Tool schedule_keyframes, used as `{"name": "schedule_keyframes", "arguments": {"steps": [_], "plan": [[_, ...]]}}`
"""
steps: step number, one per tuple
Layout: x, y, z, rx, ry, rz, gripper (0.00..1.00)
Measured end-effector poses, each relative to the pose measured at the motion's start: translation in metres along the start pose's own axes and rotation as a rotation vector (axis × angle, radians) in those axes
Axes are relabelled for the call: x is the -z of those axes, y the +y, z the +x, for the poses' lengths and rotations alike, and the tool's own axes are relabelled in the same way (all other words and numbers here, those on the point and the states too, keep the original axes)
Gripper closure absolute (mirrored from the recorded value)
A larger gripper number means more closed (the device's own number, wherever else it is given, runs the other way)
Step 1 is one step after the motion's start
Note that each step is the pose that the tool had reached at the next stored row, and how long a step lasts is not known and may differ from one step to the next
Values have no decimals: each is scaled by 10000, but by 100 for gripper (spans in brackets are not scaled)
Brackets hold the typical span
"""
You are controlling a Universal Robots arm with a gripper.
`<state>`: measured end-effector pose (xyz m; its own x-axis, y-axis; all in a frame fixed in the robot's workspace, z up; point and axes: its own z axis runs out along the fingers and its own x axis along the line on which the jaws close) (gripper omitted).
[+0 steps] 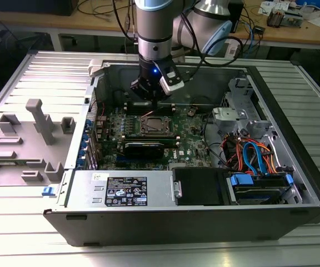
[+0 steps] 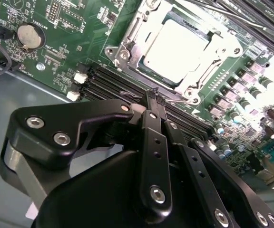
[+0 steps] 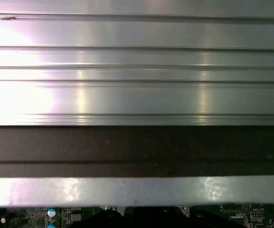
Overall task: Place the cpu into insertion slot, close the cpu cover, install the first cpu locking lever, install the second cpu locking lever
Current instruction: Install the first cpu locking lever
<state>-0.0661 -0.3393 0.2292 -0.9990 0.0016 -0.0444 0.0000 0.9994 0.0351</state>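
The work surface is a ribbed aluminium table (image 1: pixel 15 233), with wooden benches (image 1: pixel 38 25) and cables behind it. An open computer case (image 1: pixel 293 167) lies flat on the table. A grey fixture tray (image 1: pixel 26 144) sits beside it at the exterior view's left.

Markings: the power supply (image 1: pixel 160 186) along the near wall of the case carries a dark label (image 1: pixel 125 191) with pale print. The green circuit board (image 1: pixel 113 125) carries white lettering too fine to make out.

Pose: my arm (image 1: pixel 157 28) descends vertically into the far part of the case, with a blue light lit at the wrist. My gripper (image 2: pixel 154 95) points down at the board. Its fingertips are drawn together, tip against tip.

Position of work: the cpu (image 2: pixel 175 50) lies in the insertion slot (image 1: pixel 151 125), silver top upward. The cpu cover (image 2: pixel 133 35) lies down over it and frames that top. In the second wrist view my fingertips stand just beside the slot's edge, over the black memory slots (image 2: pixel 108 80) and apart from the cpu itself. I cannot tell whether they touch the board.
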Motion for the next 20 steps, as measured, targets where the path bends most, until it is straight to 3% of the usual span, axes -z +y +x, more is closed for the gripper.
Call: {"name": "schedule_keyframes", "arguments": {"steps": [12,20], "plan": [[-112,7,-129,1,0,0,89],[-165,4,-152,0,1,3,89]]}}
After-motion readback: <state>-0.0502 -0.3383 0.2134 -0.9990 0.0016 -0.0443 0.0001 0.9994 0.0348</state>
